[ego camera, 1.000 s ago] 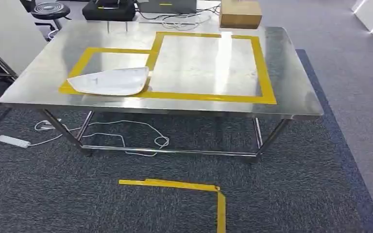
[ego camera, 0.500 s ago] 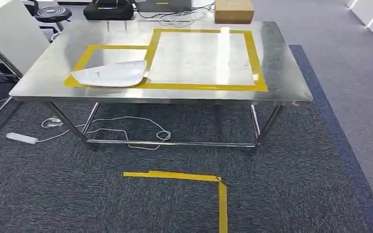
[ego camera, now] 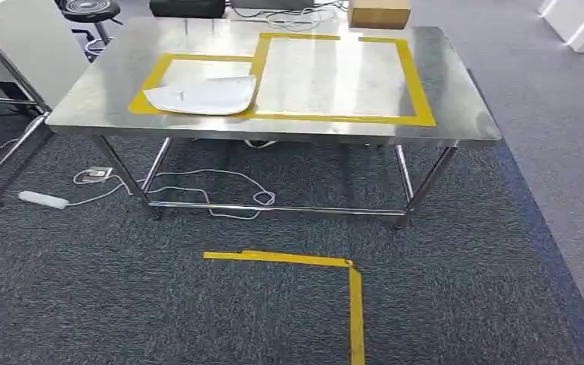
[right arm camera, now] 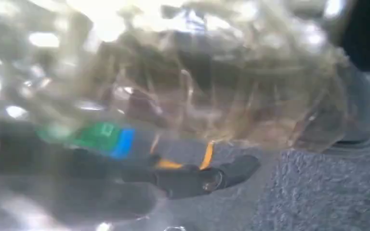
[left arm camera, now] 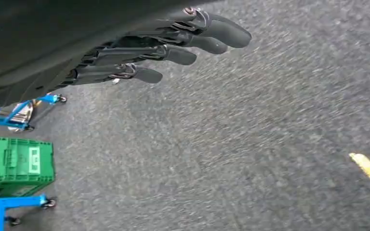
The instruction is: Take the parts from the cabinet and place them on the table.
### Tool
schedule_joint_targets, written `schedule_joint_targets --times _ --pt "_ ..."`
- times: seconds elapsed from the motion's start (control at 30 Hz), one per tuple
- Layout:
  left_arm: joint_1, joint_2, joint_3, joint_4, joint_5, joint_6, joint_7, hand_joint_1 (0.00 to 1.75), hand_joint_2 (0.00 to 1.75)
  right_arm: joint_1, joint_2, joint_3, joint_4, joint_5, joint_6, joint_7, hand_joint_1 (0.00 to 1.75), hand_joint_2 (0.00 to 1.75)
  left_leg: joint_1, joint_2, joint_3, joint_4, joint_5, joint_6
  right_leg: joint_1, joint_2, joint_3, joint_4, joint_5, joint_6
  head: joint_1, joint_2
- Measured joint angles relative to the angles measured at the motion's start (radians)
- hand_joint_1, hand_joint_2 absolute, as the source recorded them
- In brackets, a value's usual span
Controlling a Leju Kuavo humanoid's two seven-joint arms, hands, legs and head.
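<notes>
A flat white part [ego camera: 204, 96] lies on the steel table [ego camera: 456, 99], inside the smaller of two yellow-taped frames [ego camera: 418, 84]. In the left wrist view my left hand [left arm camera: 164, 48] hangs over grey carpet, its dark fingers stretched out and apart, holding nothing. In the right wrist view my right hand [right arm camera: 192, 180] holds a part wrapped in clear, shiny plastic [right arm camera: 197, 86]. The wrap fills most of that picture and hides much of the hand; one dark finger shows beneath it.
A yellow tape corner [ego camera: 304, 261] marks the carpet in front of the table. Under the table run white cables and a power strip [ego camera: 43, 200]. A cardboard box [ego camera: 379, 14] sits at the table's far edge. A green crate [left arm camera: 17, 163] and blue cart frames stand on the floor.
The whole head picture has shifted: the camera moved, and table and floor tape now sit higher and further right. The white part lies as before on the table.
</notes>
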Motion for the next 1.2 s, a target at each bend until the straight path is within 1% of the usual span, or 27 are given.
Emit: schedule_joint_targets --times 0.03,0.1,0.13,0.17,0.2,0.23,0.3,0.33,0.37,0.43,0.47,0.5,0.53,0.6,0.63,0.67,0.7,0.8,0.83,0.9,0.97,1.0,1.03,1.07,1.1,1.13,1.2 --pt "-0.003 0.000 -0.002 0.000 0.007 0.000 -0.003 0.00 0.00 0.000 -0.003 -0.001 -0.003 0.000 -0.003 0.000 0.00 0.00 -0.003 0.000 -0.017 0.001 0.012 0.000 0.001 0.000 0.025 -0.006 0.038 -0.004 0.001 0.000" --pt "-0.010 -0.002 -0.005 0.000 0.023 0.000 -0.011 0.00 0.00 0.002 -0.009 -0.005 -0.010 0.000 -0.006 0.000 0.00 0.00 -0.007 0.000 -0.045 0.001 0.037 -0.002 0.007 0.000 0.127 -0.116 0.119 -0.019 0.001 0.000" --pt "-0.014 -0.002 -0.009 0.001 0.029 0.000 -0.016 0.00 0.00 0.001 -0.013 -0.007 -0.013 0.000 -0.006 0.002 0.00 0.00 -0.009 -0.001 -0.055 0.001 0.050 -0.003 0.013 0.000 0.201 -0.214 0.122 -0.031 0.000 0.000" --pt "-0.018 -0.004 -0.011 0.001 0.034 0.000 -0.020 0.00 0.00 -0.001 -0.020 -0.009 -0.015 0.000 -0.006 0.002 0.00 0.00 -0.013 -0.001 -0.059 0.002 0.058 -0.008 0.022 -0.001 0.276 -0.316 0.090 -0.043 -0.001 0.000" --pt "-0.019 -0.004 -0.013 0.002 0.037 0.000 -0.022 0.00 0.00 -0.003 -0.022 -0.011 -0.018 0.000 -0.006 0.002 0.00 0.00 -0.014 0.000 -0.061 0.002 0.069 -0.013 0.019 -0.004 0.315 -0.394 0.068 -0.044 0.000 0.000" --pt "-0.022 -0.004 -0.018 0.002 0.043 0.000 -0.027 0.00 0.00 -0.005 -0.026 -0.013 -0.020 0.000 -0.005 -0.002 0.00 0.00 -0.011 0.002 -0.065 0.000 0.084 -0.018 0.023 -0.001 0.307 -0.397 0.066 -0.041 0.000 0.000" --pt "-0.026 -0.003 -0.027 0.006 0.056 0.000 -0.039 0.00 0.00 0.001 -0.026 -0.013 -0.023 0.000 -0.006 -0.019 0.00 0.00 -0.008 0.002 -0.067 -0.010 0.108 -0.032 0.026 -0.001 0.293 -0.393 0.085 -0.047 0.001 0.000" --pt "-0.028 -0.002 -0.031 0.011 0.062 0.000 -0.047 0.00 0.00 0.001 -0.026 -0.013 -0.024 0.000 -0.006 -0.020 0.00 0.00 -0.005 -0.004 -0.075 0.002 0.089 -0.036 0.016 -0.011 0.281 -0.398 0.102 -0.050 0.005 0.000" --pt "-0.028 -0.004 -0.037 0.015 0.069 0.000 -0.051 0.00 0.00 0.004 -0.026 -0.013 -0.024 0.000 -0.005 -0.020 0.00 0.00 -0.006 -0.005 -0.084 0.028 0.024 -0.044 0.018 -0.009 0.267 -0.397 0.116 -0.060 0.002 0.000" --pt "-0.034 -0.004 -0.047 0.027 0.085 0.000 -0.061 0.00 0.00 0.008 -0.026 -0.014 -0.025 0.000 -0.005 -0.019 0.00 0.00 -0.002 -0.004 -0.105 0.166 -0.116 -0.051 0.019 -0.013 0.234 -0.391 0.140 -0.063 -0.003 0.000" --pt "-0.039 -0.004 -0.053 0.033 0.093 0.000 -0.066 0.00 0.00 0.008 -0.026 -0.014 -0.025 0.000 -0.005 -0.019 0.00 0.00 -0.002 -0.004 -0.113 0.234 -0.149 -0.053 0.019 -0.015 0.215 -0.384 0.150 -0.062 -0.003 0.000" --pt "-0.045 -0.005 -0.060 0.038 0.104 0.000 -0.068 0.00 0.00 0.008 -0.026 -0.014 -0.025 0.000 -0.004 -0.019 0.00 0.00 -0.001 -0.004 -0.114 0.294 -0.150 -0.054 0.019 -0.016 0.189 -0.372 0.161 -0.061 -0.004 0.000" --pt "-0.048 -0.005 -0.066 0.041 0.111 0.000 -0.070 0.00 0.00 0.007 -0.026 -0.014 -0.025 0.000 -0.004 -0.019 0.00 0.00 0.000 -0.004 -0.102 0.311 -0.118 -0.055 0.019 -0.017 0.164 -0.359 0.170 -0.060 -0.005 0.000" --pt "-0.054 -0.001 -0.077 0.045 0.123 0.000 -0.075 0.00 0.00 0.007 -0.026 -0.016 -0.025 0.000 -0.004 -0.019 0.00 0.00 0.002 -0.004 -0.024 0.241 -0.033 -0.053 0.018 -0.017 0.119 -0.328 0.186 -0.055 -0.005 0.000" --pt "-0.056 0.000 -0.080 0.046 0.128 0.000 -0.078 0.00 0.00 0.007 -0.026 -0.016 -0.026 0.000 -0.003 -0.019 0.00 0.00 0.003 -0.005 0.033 0.170 -0.029 -0.052 0.018 -0.016 0.100 -0.315 0.193 -0.051 -0.005 0.000" --pt "-0.061 0.001 -0.082 0.047 0.131 0.000 -0.080 0.00 0.00 0.006 -0.026 -0.018 -0.026 0.000 -0.003 -0.019 0.00 0.00 0.003 -0.009 0.096 0.074 -0.075 -0.051 0.022 -0.016 0.083 -0.299 0.198 -0.044 -0.006 0.000" --pt "-0.065 0.005 -0.085 0.048 0.133 0.000 -0.082 0.00 0.00 0.007 -0.026 -0.022 -0.026 0.000 -0.003 -0.019 0.00 0.00 -0.001 -0.011 0.128 0.011 -0.100 -0.041 0.023 -0.015 0.071 -0.289 0.205 -0.039 -0.006 0.000" --pt "-0.070 0.007 -0.102 0.053 0.139 0.000 -0.085 0.00 0.00 0.009 -0.027 -0.024 -0.027 0.000 -0.002 -0.018 0.00 0.00 -0.006 -0.008 0.104 0.006 -0.085 -0.014 0.021 -0.015 0.057 -0.293 0.239 -0.023 -0.007 0.000" --pt "-0.071 0.006 -0.108 0.056 0.140 0.000 -0.089 0.00 0.00 0.011 -0.029 -0.024 -0.027 0.000 -0.002 -0.022 0.00 0.00 -0.001 0.000 0.087 0.003 -0.072 -0.004 0.017 -0.009 0.046 -0.286 0.232 -0.017 -0.010 0.000" --pt "-0.077 0.008 -0.111 0.061 0.148 0.000 -0.094 0.00 0.00 0.015 -0.029 -0.024 -0.028 0.000 0.000 -0.024 0.00 0.00 -0.002 0.000 0.051 0.003 -0.043 0.009 0.015 -0.001 0.014 -0.210 0.103 -0.005 -0.004 0.000" --pt "-0.082 0.007 -0.119 0.068 0.156 0.000 -0.102 0.00 0.00 0.017 -0.029 -0.024 -0.029 0.000 0.000 -0.022 0.00 0.00 -0.004 0.001 0.013 0.004 -0.014 0.010 0.013 -0.001 -0.012 -0.061 -0.003 0.001 0.000 0.000" --pt "-0.085 0.006 -0.125 0.072 0.159 0.000 -0.105 0.00 0.00 0.017 -0.029 -0.024 -0.029 0.000 0.001 -0.022 0.00 0.00 -0.004 0.001 -0.005 0.005 0.001 0.010 0.013 0.000 -0.013 -0.009 -0.010 0.002 0.000 0.000" --pt "-0.087 0.006 -0.127 0.077 0.164 0.000 -0.108 0.00 0.00 0.017 -0.029 -0.025 -0.029 0.000 0.001 -0.022 0.00 0.00 -0.005 0.001 -0.023 0.005 0.015 0.008 0.013 0.000 0.000 0.011 0.016 0.001 0.001 0.000" --pt "-0.088 0.006 -0.129 0.080 0.169 0.000 -0.110 0.00 0.00 0.016 -0.029 -0.026 -0.029 0.000 0.001 -0.022 0.00 0.00 -0.005 0.003 -0.042 0.006 0.030 0.006 0.013 0.000 0.032 -0.004 0.066 -0.001 0.000 0.000" --pt "-0.091 0.005 -0.132 0.083 0.169 0.000 -0.111 0.00 0.00 0.017 -0.029 -0.026 -0.029 0.000 0.001 -0.022 0.00 0.00 -0.005 0.003 -0.059 0.007 0.044 0.004 0.013 0.000 0.085 -0.055 0.114 -0.005 0.001 0.000" --pt "-0.094 0.004 -0.135 0.085 0.171 0.000 -0.114 0.00 0.00 0.016 -0.029 -0.028 -0.029 0.000 0.002 -0.022 0.00 0.00 -0.005 0.003 -0.071 0.007 0.056 0.001 0.014 0.000 0.152 -0.134 0.128 -0.011 0.000 0.000" --pt "-0.102 0.002 -0.141 0.089 0.173 0.000 -0.116 0.00 0.00 0.011 -0.032 -0.034 -0.029 0.000 0.002 -0.011 0.00 0.00 -0.010 0.002 -0.077 0.010 0.077 -0.008 0.021 -0.001 0.308 -0.339 0.079 -0.024 0.003 0.000"
